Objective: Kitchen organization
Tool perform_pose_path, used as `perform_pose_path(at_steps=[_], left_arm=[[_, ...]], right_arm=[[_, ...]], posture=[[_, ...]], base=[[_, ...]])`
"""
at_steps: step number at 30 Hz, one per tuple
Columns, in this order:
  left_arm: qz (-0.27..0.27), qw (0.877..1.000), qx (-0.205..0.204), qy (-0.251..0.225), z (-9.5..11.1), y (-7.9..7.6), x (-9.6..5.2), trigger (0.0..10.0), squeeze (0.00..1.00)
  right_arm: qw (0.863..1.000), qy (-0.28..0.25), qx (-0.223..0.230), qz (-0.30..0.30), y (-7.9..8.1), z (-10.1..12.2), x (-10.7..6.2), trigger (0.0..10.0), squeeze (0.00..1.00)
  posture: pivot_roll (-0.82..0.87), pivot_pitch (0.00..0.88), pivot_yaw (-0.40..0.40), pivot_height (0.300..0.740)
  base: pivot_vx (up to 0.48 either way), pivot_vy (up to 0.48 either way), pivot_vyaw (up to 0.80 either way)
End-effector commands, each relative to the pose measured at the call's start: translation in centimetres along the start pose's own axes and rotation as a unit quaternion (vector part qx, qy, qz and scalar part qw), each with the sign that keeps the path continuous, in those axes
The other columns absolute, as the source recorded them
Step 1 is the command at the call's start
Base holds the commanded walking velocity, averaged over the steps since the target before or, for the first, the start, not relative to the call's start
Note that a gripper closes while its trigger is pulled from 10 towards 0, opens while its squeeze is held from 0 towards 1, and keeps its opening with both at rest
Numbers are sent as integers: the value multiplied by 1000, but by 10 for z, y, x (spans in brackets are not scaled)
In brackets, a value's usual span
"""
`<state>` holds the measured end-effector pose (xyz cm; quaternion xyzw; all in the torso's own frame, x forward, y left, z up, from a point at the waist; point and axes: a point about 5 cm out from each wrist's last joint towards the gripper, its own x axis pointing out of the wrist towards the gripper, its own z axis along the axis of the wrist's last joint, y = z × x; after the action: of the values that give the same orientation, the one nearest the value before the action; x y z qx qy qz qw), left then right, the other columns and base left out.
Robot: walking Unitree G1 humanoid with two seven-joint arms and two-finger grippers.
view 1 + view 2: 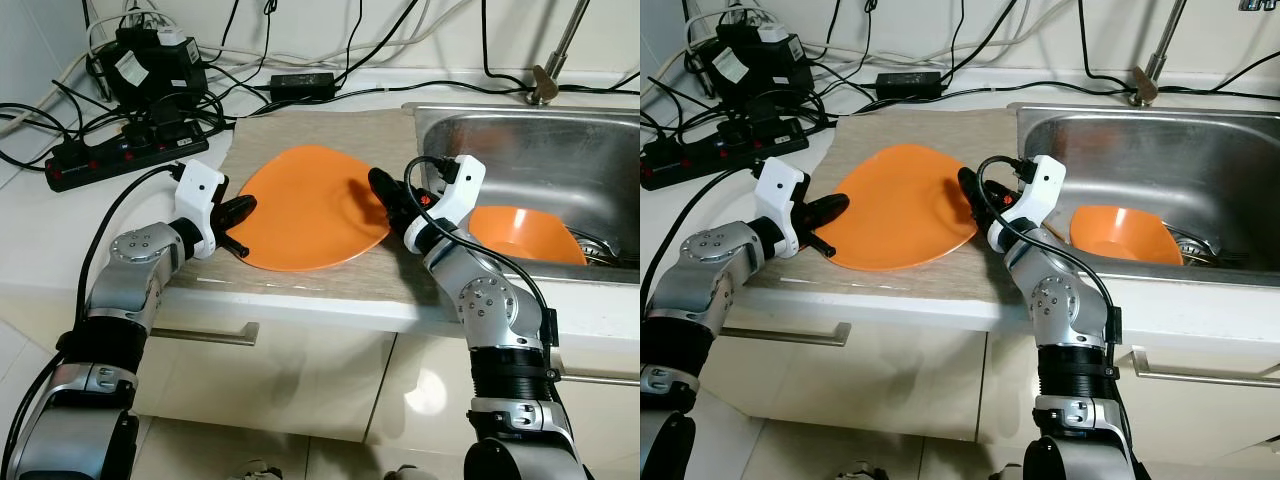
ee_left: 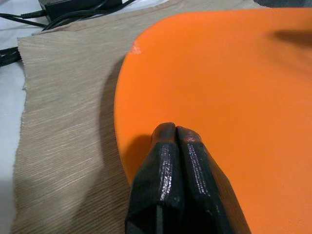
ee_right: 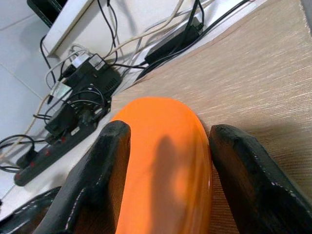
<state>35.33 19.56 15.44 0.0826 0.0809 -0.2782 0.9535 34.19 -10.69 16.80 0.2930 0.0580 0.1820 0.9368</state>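
A: Plate first: where does the flat orange plastic plate sit?

B: On the beige woven mat at the centre of the white counter, with the steel sink at its three o'clock.

A: And the left gripper?

B: At the plate's nine o'clock rim. Its two black fingers are pressed together with no gap, tips resting against the orange surface at the edge; nothing is clamped between them.

A: The right gripper?

B: At the plate's three o'clock rim, fingers spread wide, one on each side of the raised edge, the rim between them but not squeezed.

A: Anything else nearby?

B: An orange bowl lies in the sink basin. At eleven o'clock from the plate, a black power strip and tangled black cables crowd the counter's back corner.
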Motion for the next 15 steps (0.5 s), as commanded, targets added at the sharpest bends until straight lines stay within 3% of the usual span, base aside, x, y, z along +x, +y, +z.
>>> perform_pose_path(at_steps=[1,15], left_arm=[[3,999,0,37,-13,0,-3,10000,0],[0,999,-1,36,-12,0,-3,10000,0]], right_arm=[[1000,1,-10,9,6,-1,4,10000,0],[1000,13,-18,-12,3,-14,10,10000,0]], posture=[[1,33,56,715],[4,35,58,715]], base=[[0,0,0],[0,0,0]])
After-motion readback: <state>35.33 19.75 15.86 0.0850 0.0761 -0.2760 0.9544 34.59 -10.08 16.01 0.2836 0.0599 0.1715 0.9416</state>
